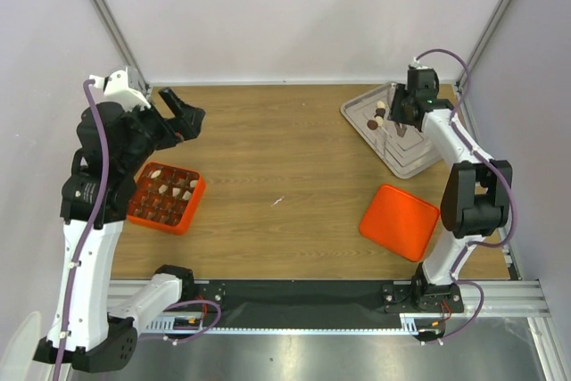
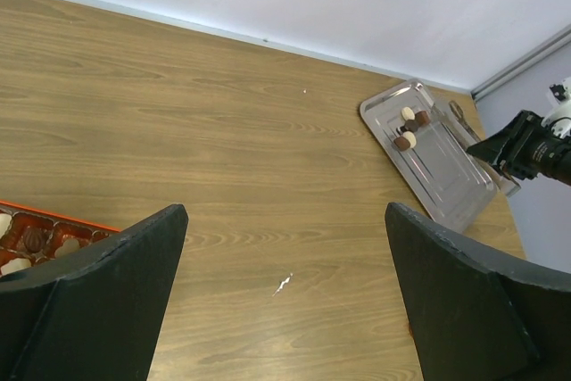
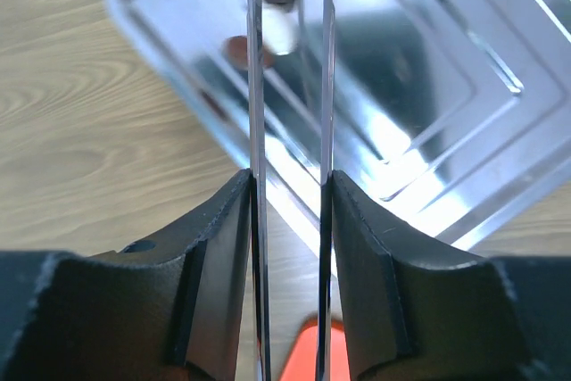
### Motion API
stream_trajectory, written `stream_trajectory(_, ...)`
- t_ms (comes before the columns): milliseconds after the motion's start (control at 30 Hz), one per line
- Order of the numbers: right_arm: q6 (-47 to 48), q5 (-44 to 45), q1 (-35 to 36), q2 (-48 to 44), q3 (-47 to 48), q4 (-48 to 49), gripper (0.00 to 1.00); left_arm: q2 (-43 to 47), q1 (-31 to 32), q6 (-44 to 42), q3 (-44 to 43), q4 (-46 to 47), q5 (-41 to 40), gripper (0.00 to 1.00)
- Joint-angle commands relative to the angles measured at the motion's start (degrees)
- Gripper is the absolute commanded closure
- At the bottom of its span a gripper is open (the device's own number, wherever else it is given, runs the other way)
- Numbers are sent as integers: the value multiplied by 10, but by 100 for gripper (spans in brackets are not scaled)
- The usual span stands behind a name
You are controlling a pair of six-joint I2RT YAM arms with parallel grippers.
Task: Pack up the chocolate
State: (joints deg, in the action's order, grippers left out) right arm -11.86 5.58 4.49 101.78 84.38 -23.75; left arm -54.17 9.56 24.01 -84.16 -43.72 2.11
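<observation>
No lettering, label, brand mark, number or sign can be read in any of the three views.

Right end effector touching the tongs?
Touching. Right wrist view: the right end effector clamps the tongs, both blades flush against its fingers.
</observation>
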Motion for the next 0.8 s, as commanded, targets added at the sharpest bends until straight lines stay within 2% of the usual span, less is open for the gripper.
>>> stream_trajectory(0, 13, -21, -35, 25, 24, 18, 57, -1, -3, 6, 5, 29, 8, 0)
stream_trajectory(467, 41, -94, -75, 115, 64, 40, 56, -24, -4, 1, 7, 43, 7, 0)
stream_trajectory(767, 46, -90, -77, 100, 57, 38, 55, -36, -3, 4, 12, 56, 11, 0)
